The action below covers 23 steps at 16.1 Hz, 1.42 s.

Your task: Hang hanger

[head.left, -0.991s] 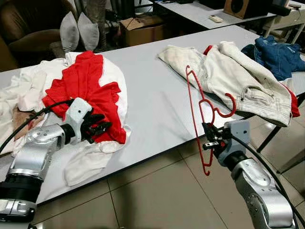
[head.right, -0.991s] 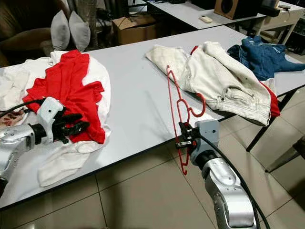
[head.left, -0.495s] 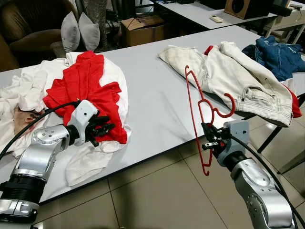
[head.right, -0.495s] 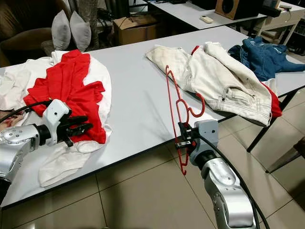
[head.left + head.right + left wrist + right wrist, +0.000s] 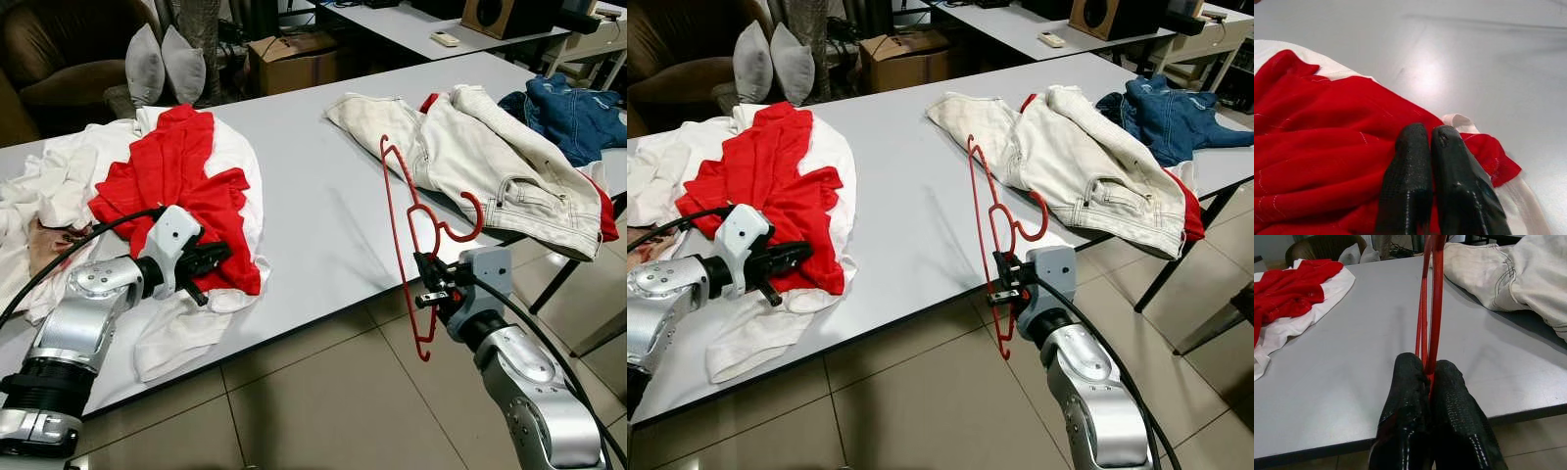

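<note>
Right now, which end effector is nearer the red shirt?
Left. The left end effector rests closed on the red shirt; the right end effector holds the red hanger beyond the table edge.

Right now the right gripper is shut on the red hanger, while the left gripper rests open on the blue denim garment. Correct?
Two things are wrong. The left gripper rests shut on the red garment, as the left wrist view shows. The blue denim garment lies at the table's far right. The right gripper is indeed shut on the red hanger.
</note>
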{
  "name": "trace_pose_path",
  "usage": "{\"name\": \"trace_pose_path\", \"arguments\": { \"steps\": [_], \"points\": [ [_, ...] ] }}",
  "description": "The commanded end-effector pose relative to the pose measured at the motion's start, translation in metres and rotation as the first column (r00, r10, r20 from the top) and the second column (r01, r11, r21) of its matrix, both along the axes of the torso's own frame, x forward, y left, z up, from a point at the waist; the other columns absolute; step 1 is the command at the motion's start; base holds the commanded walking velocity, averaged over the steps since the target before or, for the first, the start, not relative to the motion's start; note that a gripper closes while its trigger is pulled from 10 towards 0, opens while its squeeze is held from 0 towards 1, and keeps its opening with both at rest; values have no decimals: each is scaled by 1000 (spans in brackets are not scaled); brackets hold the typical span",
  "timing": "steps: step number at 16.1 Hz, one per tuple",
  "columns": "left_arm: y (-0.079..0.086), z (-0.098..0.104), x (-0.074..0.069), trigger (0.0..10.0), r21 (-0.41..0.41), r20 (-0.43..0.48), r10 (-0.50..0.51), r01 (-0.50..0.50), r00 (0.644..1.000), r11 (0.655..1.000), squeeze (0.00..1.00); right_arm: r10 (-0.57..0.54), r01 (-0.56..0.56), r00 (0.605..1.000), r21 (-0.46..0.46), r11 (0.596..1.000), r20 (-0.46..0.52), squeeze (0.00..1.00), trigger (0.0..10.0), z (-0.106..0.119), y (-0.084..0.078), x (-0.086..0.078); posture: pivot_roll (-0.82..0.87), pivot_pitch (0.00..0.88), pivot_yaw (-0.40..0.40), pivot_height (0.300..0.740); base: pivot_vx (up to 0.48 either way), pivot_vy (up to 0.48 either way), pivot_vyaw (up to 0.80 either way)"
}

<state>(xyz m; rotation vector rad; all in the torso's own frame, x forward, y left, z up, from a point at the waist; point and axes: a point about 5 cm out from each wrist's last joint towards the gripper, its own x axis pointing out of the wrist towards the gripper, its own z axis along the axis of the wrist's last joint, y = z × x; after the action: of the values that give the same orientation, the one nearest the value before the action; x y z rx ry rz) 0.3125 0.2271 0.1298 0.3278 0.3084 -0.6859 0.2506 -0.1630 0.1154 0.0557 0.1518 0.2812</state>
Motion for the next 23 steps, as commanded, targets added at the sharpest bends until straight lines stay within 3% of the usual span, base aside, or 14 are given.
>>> {"name": "trace_pose_path", "arguments": {
  "steps": [1, 3, 5, 8, 9, 11, 12, 14, 15, 16, 20, 21, 23],
  "points": [
    [3, 7, 4, 0, -11, 28, 17, -17, 999, 1000, 0, 3, -3, 1000, -3, 1000, -3, 0, 10000, 0, 1, 1, -236, 0, 43, 740, 0, 0, 0],
    [2, 13, 6, 0, -59, 55, 32, -28, 998, 998, 0, 3, -3, 1000, -2, 1000, -2, 0, 10000, 0, 1, 2, -235, 0, 43, 740, 0, 0, 0],
    [-2, 28, 12, 0, -184, 115, 61, -39, 991, 982, 0, 1, -1, 1000, 0, 1000, -1, 0, 10000, 1, 1, 2, -234, 0, 43, 740, 0, 0, 0],
    [-5, 60, 19, 0, -408, 238, 125, -18, 963, 913, 0, -3, 3, 1000, 2, 1000, 1, 0, 10000, 1, 1, 2, -235, 0, 45, 740, 0, 0, 0],
    [-3, 64, 21, 0, -420, 250, 142, -25, 958, 907, 0, -4, 4, 1000, 2, 1000, 1, 0, 10000, 1, 1, 3, -235, 0, 46, 740, 0, 0, 0],
    [6, 65, 25, 0, -352, 254, 182, -85, 950, 932, 0, -5, 5, 1000, 2, 1000, 2, 0, 10000, 1, 1, 3, -234, 0, 46, 740, 0, 0, 0],
    [17, 44, 23, 10000, -156, 177, 179, -152, 968, 976, 0, -4, 4, 1000, 2, 1000, 3, 0, 10000, 1, 2, 3, -233, 0, 49, 740, 0, 0, 0],
    [22, 35, 18, 10000, -124, 127, 158, -142, 979, 982, 0, -4, 4, 1000, 3, 1000, 4, 0, 10000, 1, 2, 3, -235, 0, 50, 740, 0, 0, 0],
    [22, 35, 15, 10000, -129, 140, 137, -119, 981, 985, 1000, -4, 4, 1000, 3, 1000, 4, 0, 10000, 1, 2, 3, -234, 0, 50, 740, 0, 0, 0],
    [25, 36, 11, 10000, -131, 150, 115, -96, 982, 987, 1000, -5, 5, 1000, 3, 1000, 4, 0, 10000, 2, 2, 3, -231, 0, 47, 740, 0, 0, 0],
    [47, 17, 0, 10000, 109, 92, 88, -98, 992, 989, 1000, 6, -6, 1000, 2, 1000, 0, 0, 10000, 0, 3, 5, -222, 0, 33, 740, 0, 0, 0],
    [48, 10, -4, 10000, 149, 60, 66, -74, 996, 986, 1000, 12, -12, 1000, 2, 1000, 1, 0, 10000, 1, 4, 6, -220, 0, 30, 740, 0, 0, 0],
    [39, 7, -6, 10000, 172, 84, 2, -17, 996, 985, 1000, 17, -17, 1000, 2, 1000, 3, 0, 10000, 1, 4, 8, -217, 0, 27, 740, 0, 0, 0]
  ]
}}
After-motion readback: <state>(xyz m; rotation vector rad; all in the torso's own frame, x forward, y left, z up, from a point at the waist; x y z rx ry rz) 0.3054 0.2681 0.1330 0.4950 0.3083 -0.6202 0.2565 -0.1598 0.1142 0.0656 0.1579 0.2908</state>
